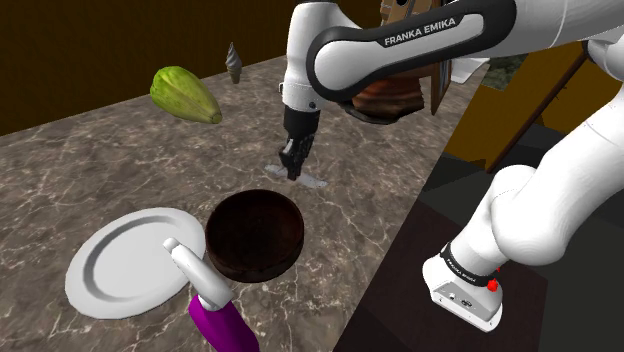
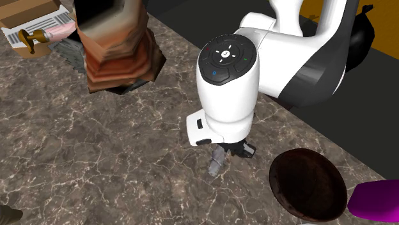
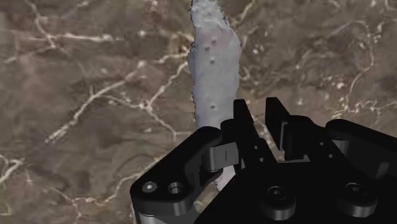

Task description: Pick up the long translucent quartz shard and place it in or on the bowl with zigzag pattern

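The quartz shard (image 3: 213, 63) is a long, pale grey, rough sliver lying flat on the brown marble counter (image 1: 90, 170). My gripper (image 3: 261, 111) is down at the counter by one end of it, and the shard runs along the gripper's side and under its body. In the shoulder view the gripper (image 1: 292, 170) points straight down at the shard (image 1: 313, 183). The second exterior view shows the shard (image 2: 216, 161) sticking out from under the gripper (image 2: 242, 151). A dark brown round bowl (image 1: 255, 235) (image 2: 308, 184) sits a short way off, toward the counter's near edge.
A white plate (image 1: 120, 265) lies beside the bowl, with a purple-handled tool (image 1: 222, 320) at the front edge. A green pod-like object (image 1: 185, 93), a small grey cone (image 1: 233, 62) and a brown layered block (image 2: 118, 48) stand farther back. The counter ends at the shoulder view's right.
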Available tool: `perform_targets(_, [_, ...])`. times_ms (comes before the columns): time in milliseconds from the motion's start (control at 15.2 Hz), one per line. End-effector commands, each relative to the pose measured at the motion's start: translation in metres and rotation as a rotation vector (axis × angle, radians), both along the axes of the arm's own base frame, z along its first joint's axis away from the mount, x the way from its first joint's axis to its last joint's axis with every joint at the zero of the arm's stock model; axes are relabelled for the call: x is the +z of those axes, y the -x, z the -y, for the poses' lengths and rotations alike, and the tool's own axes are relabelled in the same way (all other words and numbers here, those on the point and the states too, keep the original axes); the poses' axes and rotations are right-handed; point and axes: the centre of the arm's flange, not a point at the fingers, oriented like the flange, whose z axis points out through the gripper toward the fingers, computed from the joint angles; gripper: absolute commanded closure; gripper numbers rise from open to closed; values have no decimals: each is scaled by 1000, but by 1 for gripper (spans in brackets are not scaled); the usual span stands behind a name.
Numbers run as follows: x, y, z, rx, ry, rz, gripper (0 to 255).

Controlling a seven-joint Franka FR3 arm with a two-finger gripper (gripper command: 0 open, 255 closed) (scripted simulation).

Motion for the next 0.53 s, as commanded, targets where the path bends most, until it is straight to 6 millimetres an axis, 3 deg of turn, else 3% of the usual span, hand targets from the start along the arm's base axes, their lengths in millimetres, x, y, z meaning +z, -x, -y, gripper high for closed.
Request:
perform_targets(0, [0,0,0,0,0,0,255])
perform_targets(396, [0,0,0,0,0,0,255])
perform_targets(462, [0,0,0,0,0,0,0])
